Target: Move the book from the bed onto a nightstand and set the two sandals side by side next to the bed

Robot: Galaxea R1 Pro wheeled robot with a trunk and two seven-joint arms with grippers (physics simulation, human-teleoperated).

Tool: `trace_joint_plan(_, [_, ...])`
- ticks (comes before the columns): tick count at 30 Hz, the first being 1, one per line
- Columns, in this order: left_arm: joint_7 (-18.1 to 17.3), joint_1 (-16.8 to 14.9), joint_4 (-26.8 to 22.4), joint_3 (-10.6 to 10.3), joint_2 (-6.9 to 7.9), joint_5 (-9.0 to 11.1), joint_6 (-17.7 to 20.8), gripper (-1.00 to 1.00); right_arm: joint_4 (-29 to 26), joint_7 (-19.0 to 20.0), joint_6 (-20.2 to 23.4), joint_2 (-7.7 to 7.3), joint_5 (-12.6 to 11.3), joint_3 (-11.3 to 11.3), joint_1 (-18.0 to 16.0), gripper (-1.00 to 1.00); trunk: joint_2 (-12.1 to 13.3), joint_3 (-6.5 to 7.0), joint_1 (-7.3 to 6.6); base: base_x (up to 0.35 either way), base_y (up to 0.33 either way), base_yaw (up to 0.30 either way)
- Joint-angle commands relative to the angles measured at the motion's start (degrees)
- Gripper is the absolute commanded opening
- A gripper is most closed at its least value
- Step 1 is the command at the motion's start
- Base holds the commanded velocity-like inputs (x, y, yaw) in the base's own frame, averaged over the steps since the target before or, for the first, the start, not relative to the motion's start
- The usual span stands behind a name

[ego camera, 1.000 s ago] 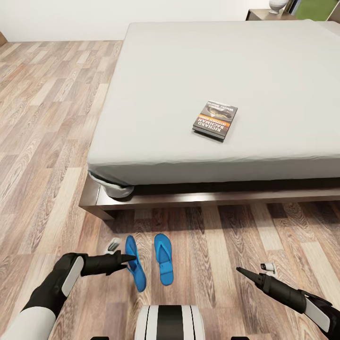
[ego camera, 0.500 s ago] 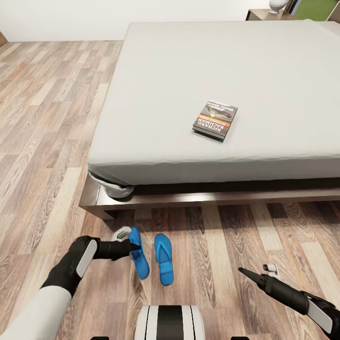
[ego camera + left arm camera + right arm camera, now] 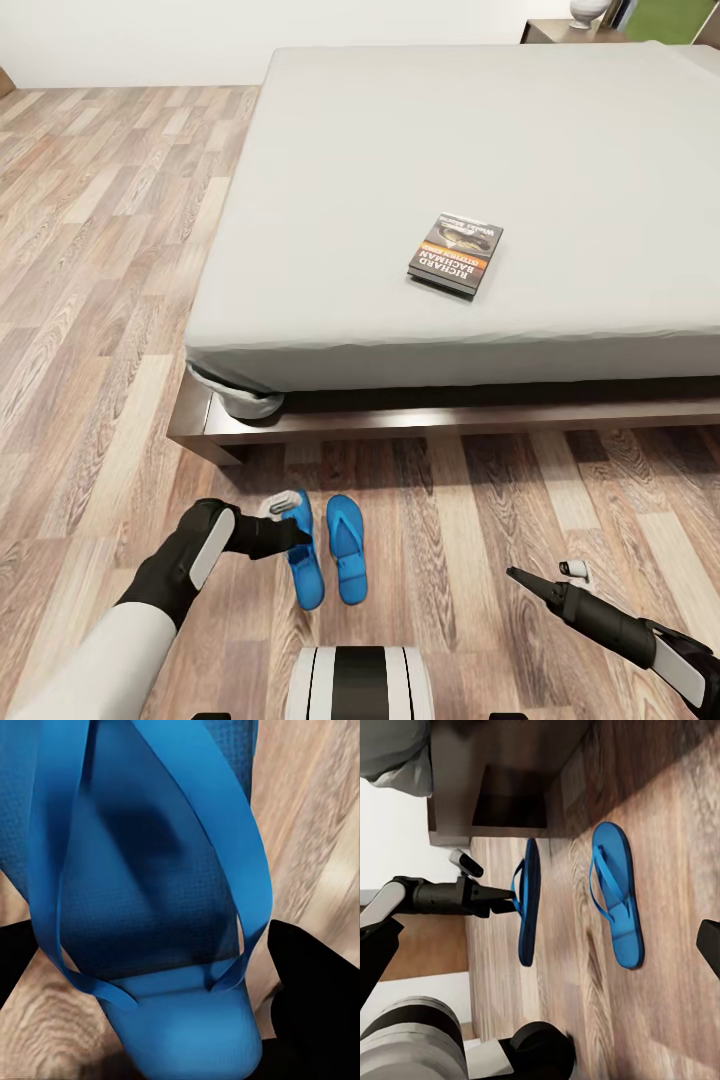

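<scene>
The dark book (image 3: 455, 253) lies on the light-grey mattress of the bed (image 3: 420, 130), near its front edge. Two blue sandals are on the wood floor in front of the bed. My left gripper (image 3: 298, 530) is shut on the left sandal (image 3: 308, 575), which is tipped on its edge (image 3: 529, 907); its straps (image 3: 150, 870) show close up between the black fingers (image 3: 315, 1012). The other sandal (image 3: 347, 550) lies flat (image 3: 619, 900) just beside it. My right gripper (image 3: 512, 574) hangs open over bare floor to the right, holding nothing.
A nightstand (image 3: 555, 30) with a white lamp base (image 3: 588, 10) stands at the bed's far right corner. The dark bed frame (image 3: 330, 420) juts out low along the floor. My own base (image 3: 360, 685) is just behind the sandals. Open floor spreads to the left.
My left gripper has carried its sandal to the right and slightly toward the bed, bringing it close beside the other sandal. The right arm has barely moved.
</scene>
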Motion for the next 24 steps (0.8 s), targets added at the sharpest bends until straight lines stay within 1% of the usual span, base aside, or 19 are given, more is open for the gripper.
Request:
trace_joint_plan(1, [-0.27,-0.02,-0.02,-0.13,-0.17,-0.5,0.08,-1.0,-0.01,0.14,0.6,-0.05,-0.59,0.42,-0.04,1.0,-0.01,-0.03,-0.01,0.0,0.0,0.0])
trace_joint_plan(9, [0.19,-0.03,0.12,-0.26,-0.76,-0.53,-0.13,-1.0,-0.01,0.13,0.6,-0.05,-0.62,0.42,-0.04,1.0,-0.01,-0.03,-0.01,0.0,0.0,0.0])
trace_joint_plan(11, [0.67,-0.02,0.17,-0.28,-1.23,-0.56,-0.22,-1.0,-0.01,0.12,0.6,-0.05,-0.62,0.42,-0.04,1.0,-0.01,-0.03,-0.01,0.0,0.0,0.0])
trace_joint_plan(14, [4.0,-0.02,0.21,-0.27,-2.19,-0.63,-0.34,-1.0,-0.01,0.14,0.6,-0.05,-0.57,0.42,-0.04,1.0,-0.01,-0.03,-0.01,0.0,0.0,0.0])
trace_joint_plan(17, [6.51,-0.02,0.19,-0.26,-2.43,-0.61,-0.38,-1.0,0.06,0.11,0.6,-0.08,-0.54,0.4,-0.04,1.0,-0.01,-0.03,-0.01,0.0,0.0,0.0])
trace_joint_plan(24, [7.45,-0.02,0.18,-0.26,-2.37,-0.68,-0.44,-1.0,0.08,0.12,0.6,-0.08,-0.57,0.38,-0.04,1.0,-0.01,-0.03,-0.01,0.0,0.0,0.0])
